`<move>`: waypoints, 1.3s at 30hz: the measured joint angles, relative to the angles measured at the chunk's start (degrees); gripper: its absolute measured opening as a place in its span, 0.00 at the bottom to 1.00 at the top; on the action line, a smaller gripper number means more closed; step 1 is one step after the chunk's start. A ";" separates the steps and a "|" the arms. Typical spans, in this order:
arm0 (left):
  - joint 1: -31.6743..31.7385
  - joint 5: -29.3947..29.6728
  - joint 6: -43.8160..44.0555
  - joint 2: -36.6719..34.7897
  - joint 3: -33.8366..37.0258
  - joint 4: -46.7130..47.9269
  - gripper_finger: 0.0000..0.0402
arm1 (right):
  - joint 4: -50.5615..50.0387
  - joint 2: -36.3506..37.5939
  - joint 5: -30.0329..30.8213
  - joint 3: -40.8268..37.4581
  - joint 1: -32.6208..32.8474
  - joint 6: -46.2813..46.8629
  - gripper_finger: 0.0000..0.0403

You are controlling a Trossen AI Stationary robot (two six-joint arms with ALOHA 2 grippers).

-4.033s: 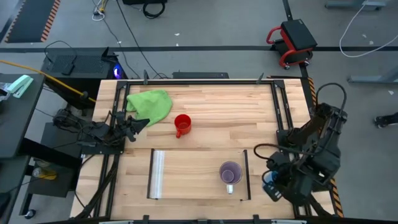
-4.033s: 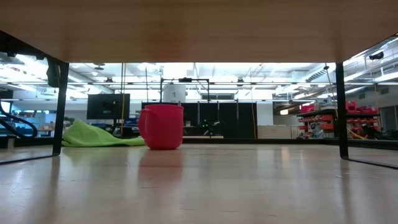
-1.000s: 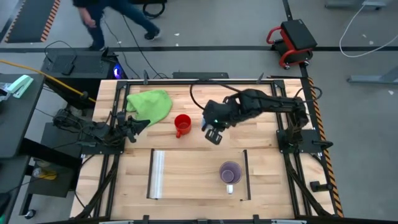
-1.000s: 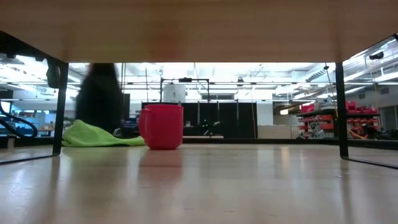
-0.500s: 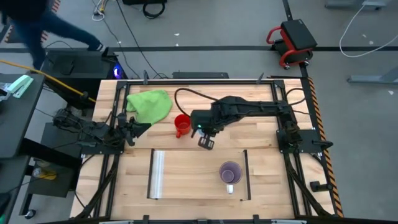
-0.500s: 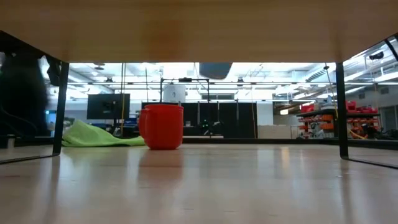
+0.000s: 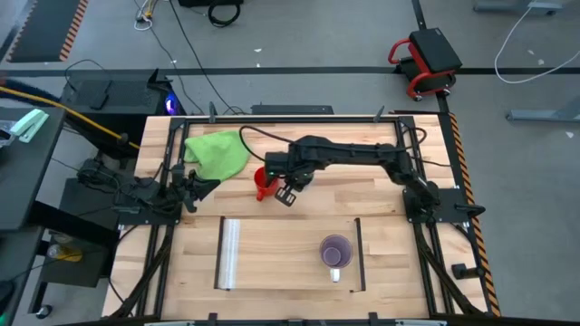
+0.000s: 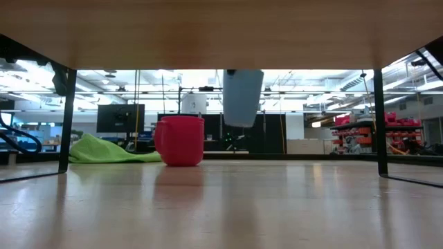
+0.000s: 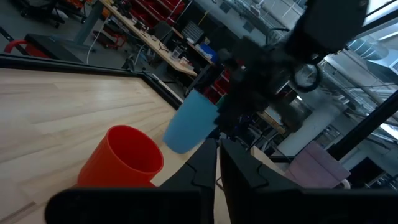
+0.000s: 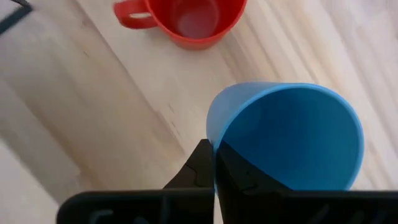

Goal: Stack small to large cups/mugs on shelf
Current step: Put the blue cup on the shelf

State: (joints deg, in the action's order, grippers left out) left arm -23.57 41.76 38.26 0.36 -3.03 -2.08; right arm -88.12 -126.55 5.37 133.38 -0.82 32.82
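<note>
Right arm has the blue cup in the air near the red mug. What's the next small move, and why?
Probably lower the right gripper until the blue cup is on the table right beside the red mug. The cup hangs clear of the table, beside the mug, and the mug stands upright and empty.

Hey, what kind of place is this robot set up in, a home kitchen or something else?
Most likely a robotics lab or workshop, not a kitchen. The wooden table sits on a bare concrete floor strewn with cables, and the low view shows open ceiling lights and red storage racks off to the right.
</note>
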 joint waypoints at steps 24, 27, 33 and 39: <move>0.00 0.00 0.00 0.00 0.00 0.61 0.06 | 6.19 -4.17 -3.95 -1.07 -3.34 3.04 0.01; 0.00 0.01 0.00 0.00 -0.01 0.61 0.06 | 6.35 -4.29 -3.69 -2.65 -3.34 3.27 0.01; 0.00 0.02 0.00 0.00 0.00 0.61 0.08 | 6.78 -4.18 -4.15 -5.55 -3.38 4.56 0.02; 0.00 0.02 -0.02 0.00 0.00 0.62 0.06 | 9.60 -4.21 -4.18 -6.43 -3.23 4.57 0.07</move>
State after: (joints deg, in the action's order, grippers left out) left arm -23.57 41.78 38.24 0.36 -3.03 -1.47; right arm -78.51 -130.76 1.19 126.96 -4.05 37.39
